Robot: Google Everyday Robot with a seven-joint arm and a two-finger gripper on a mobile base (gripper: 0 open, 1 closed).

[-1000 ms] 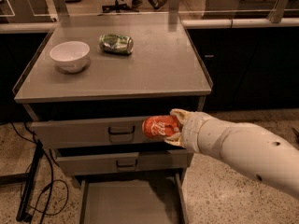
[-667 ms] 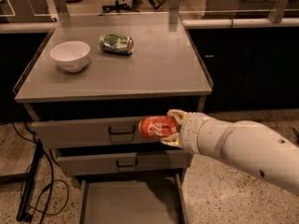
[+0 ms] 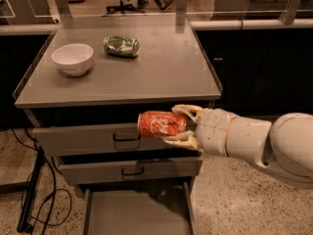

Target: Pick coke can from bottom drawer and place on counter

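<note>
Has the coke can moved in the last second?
Yes: the coke can, held in the end effector before the top drawer, rose slightly toward the counter edge.

My cream-white gripper (image 3: 175, 125), just below the front edge of the plain grey counter (image 3: 161, 77), clasps the red-orange coke can (image 3: 161, 125) with its white script. On the counter sit a white bowl (image 3: 73, 58) and a green can (image 3: 121, 46). Below the counter, the bottom drawer (image 3: 137, 214) is flat grey, and the upper drawers (image 3: 88, 140) are grey with black handles (image 3: 126, 137).
</note>
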